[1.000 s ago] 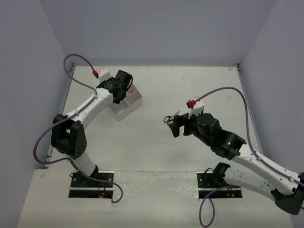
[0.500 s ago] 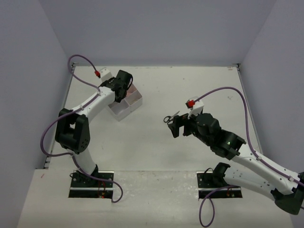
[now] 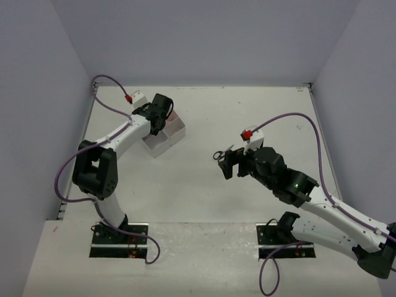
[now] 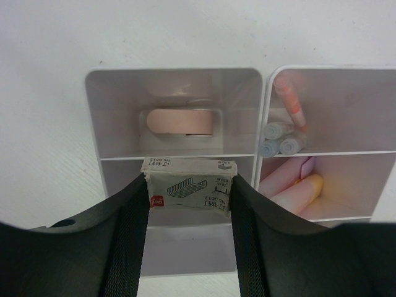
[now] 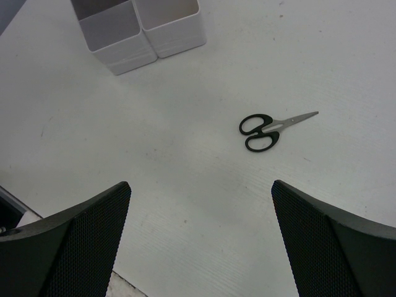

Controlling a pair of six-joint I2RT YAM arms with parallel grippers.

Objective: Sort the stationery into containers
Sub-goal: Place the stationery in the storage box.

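Note:
My left gripper (image 4: 189,185) is shut on a small grey-beige box of staples (image 4: 185,193) and holds it over the near-left compartment of the white bins (image 4: 179,70). The far-left compartment holds a pale pink roll-shaped piece (image 4: 182,121). The right compartments hold an orange highlighter (image 4: 292,106), capped pens (image 4: 281,146) and pink and orange highlighters (image 4: 291,185). In the top view the left gripper (image 3: 159,114) is above the bins (image 3: 168,137). Black-handled scissors (image 5: 267,129) lie on the table ahead of my right gripper (image 5: 201,185), which is open and empty. The scissors (image 3: 221,153) show beside the right gripper (image 3: 228,163).
The bins (image 5: 139,28) stand at the far left in the right wrist view, well apart from the scissors. White table surface (image 3: 247,111) lies between the two arms. Grey walls close in the back and both sides.
The left arm's elbow has swung a little right while its gripper stays over the bins with the box. The right arm has barely moved.

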